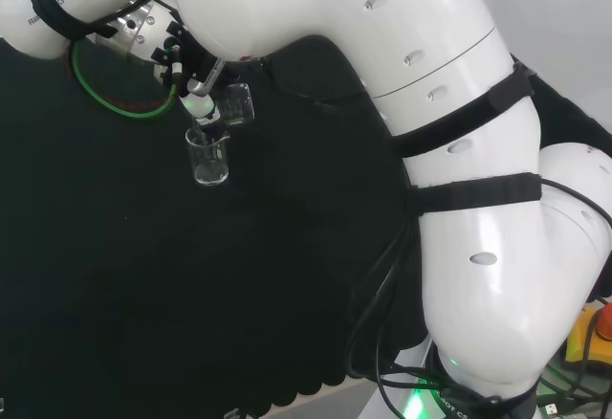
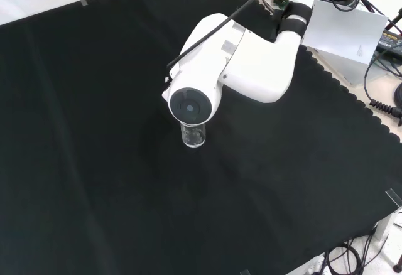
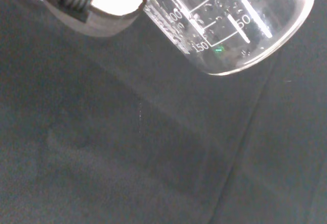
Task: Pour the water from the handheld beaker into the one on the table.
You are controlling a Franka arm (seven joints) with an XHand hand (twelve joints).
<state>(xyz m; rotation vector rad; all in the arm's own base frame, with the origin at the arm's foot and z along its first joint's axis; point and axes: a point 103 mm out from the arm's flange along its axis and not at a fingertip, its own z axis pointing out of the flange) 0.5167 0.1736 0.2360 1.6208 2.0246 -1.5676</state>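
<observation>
Covering the bench, black cloth (image 2: pixel 94 130) bears 1 beaker (image 1: pixel 208 160).

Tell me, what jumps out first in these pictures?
The big white arm dominates the head view's right side, looming over the black cloth. To its left the hand holds a tilted clear beaker just above another clear beaker standing on the cloth. The wrist view shows the held one close, its scale marks plain.

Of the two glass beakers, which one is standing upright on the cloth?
The lower beaker in the head view stands upright on the black cloth. The other beaker is raised beside the hand and tilted.
</observation>
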